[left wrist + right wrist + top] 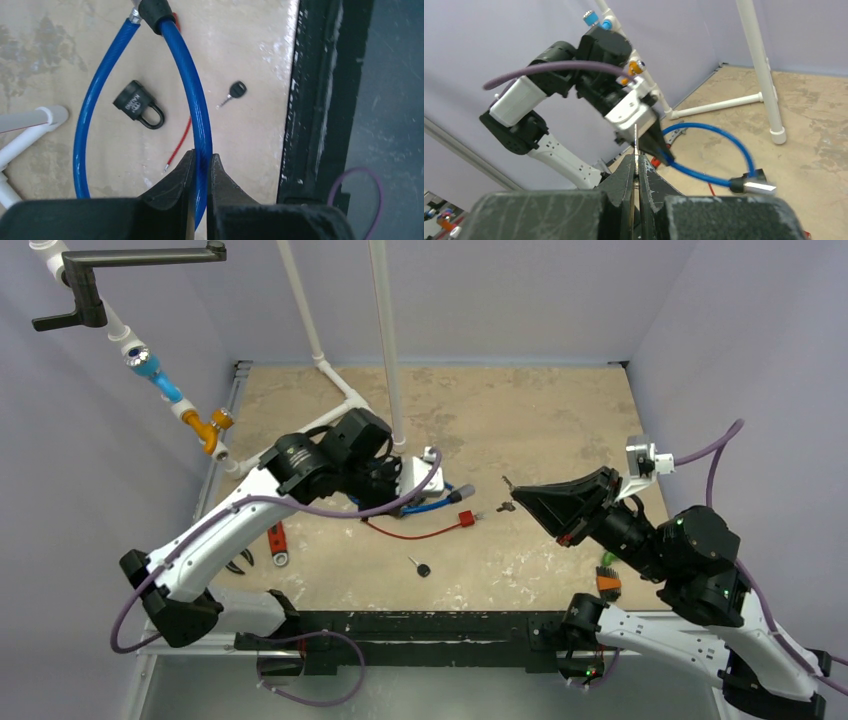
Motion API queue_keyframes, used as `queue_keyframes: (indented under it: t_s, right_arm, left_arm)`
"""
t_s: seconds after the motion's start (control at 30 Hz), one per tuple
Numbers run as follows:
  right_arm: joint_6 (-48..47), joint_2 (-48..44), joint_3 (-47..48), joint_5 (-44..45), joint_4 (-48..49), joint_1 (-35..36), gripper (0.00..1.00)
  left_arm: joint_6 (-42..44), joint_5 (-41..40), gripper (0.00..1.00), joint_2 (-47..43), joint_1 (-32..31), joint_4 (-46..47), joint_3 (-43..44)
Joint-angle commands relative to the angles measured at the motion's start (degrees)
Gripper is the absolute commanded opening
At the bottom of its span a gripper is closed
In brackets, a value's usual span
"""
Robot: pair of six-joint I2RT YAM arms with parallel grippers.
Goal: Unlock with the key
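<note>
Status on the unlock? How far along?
Done: left gripper clamps the blue cable, and right gripper pinches a key. In hand: the key is raised, not yet at the lock head. Left: insert, turn, open. The loop looks closed.

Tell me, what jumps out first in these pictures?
The bright blue cable loop stands out most, pinched in the left gripper over the middle of the sandy tabletop. Facing it, the right gripper is shut on a thin metal key pointed toward that arm. Below, a small black padlock shows through the loop, and a black-headed key lies nearer the front edge.
</note>
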Motion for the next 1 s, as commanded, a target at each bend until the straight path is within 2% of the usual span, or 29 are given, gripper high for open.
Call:
queue_keyframes:
  t_s: [0.0, 0.17, 0.3, 0.43, 0.53, 0.6, 0.8, 0.87, 0.97]
  right_arm:
    - [-3.2, 0.9, 2.4, 3.9, -2.8, 0.0, 0.0]
    - [-5.0, 4.0, 0.8, 6.1, -3.3, 0.0, 0.0]
    - [-5.4, 4.8, -2.0, 5.7, -1.3, 0.0, 0.0]
    - [-5.1, 5.1, -4.8, 5.3, -0.2, 0.0, 0.0]
    - [-5.2, 6.3, -6.7, 5.8, 0.3, 0.0, 0.0]
    - [-5.3, 7.5, -7.5, 5.6, 0.5, 0.0, 0.0]
    - [-5.3, 8.7, -10.6, 4.2, 3.9, 0.0, 0.0]
    - [-5.2, 10.1, -12.4, 3.1, 5.9, 0.0, 0.0]
    - [-5.0, 14.1, -13.2, 0.8, 7.8, 0.0, 0.0]
  left_arm:
    - [14.2, 7.4, 0.0, -9.5, 0.0, -7.6, -3.9]
    - [25.9, 11.9, 0.0, -21.9, 0.0, -9.8, -12.1]
    - [34.5, 13.0, 0.0, -28.4, 0.0, -11.3, -19.1]
    - [42.4, 18.9, 0.0, -33.2, 0.0, -13.7, -20.3]
    - [44.3, 21.5, 0.0, -35.9, 0.0, -12.3, -21.2]
    - [44.2, 21.6, 0.0, -35.1, 0.0, -14.0, -20.0]
    - [45.1, 22.9, 0.0, -25.1, 0.0, -28.4, -11.2]
    - [44.8, 24.1, 0.02, -22.6, 0.0, -31.5, -8.5]
    - [42.2, 25.5, 0.1, -21.7, 0.0, -31.4, -7.9]
